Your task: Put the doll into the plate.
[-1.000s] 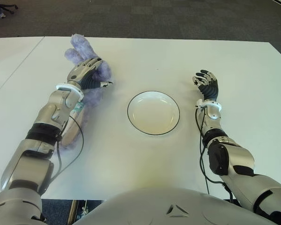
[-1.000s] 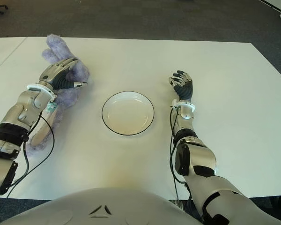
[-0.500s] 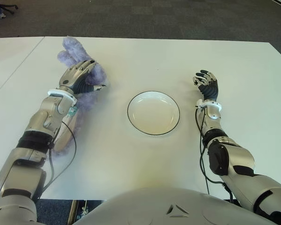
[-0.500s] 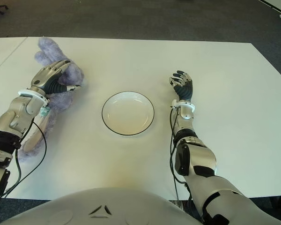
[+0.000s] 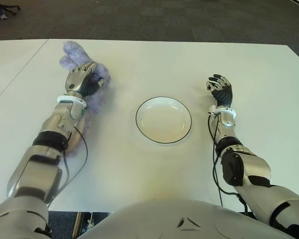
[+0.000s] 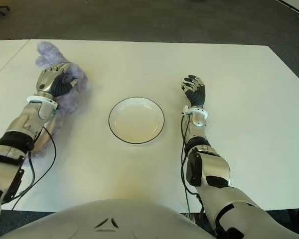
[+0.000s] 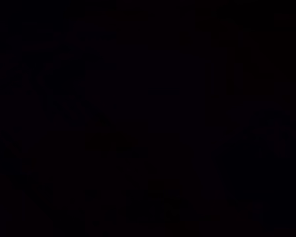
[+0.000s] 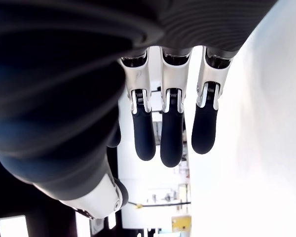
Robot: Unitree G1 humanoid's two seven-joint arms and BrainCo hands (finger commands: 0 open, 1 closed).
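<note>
Here the purple doll (image 5: 84,74) is being grasped by the left hand (image 5: 81,79) (fingers curling) — left of the plate (image 5: 163,120); the right hand (image 5: 220,90) is held apart, fingers relaxed.

No readable text, label, brand, number or sign anywhere in these views.
</note>
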